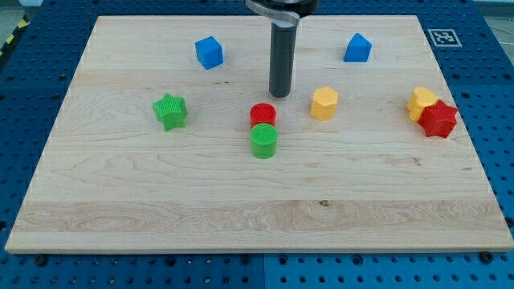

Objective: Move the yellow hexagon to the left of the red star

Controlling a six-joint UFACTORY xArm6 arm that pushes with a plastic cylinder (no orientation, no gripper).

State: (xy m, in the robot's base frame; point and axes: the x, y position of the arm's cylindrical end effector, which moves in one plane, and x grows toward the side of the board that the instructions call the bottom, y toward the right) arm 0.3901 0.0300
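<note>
The yellow hexagon [324, 103] sits on the wooden board [161, 201] right of centre. The red star [438, 120] lies near the board's right edge, far to the right of the hexagon. A second yellow block [419, 102] touches the star's upper left; its shape is unclear. My tip [279, 94] rests on the board a short way left of the yellow hexagon, apart from it, and just above the red cylinder [263, 114].
A green cylinder [263, 141] touches the red cylinder from below. A green star [169, 111] lies at the left. A blue cube [209, 52] is at the upper left and another blue block [358, 48] at the upper right.
</note>
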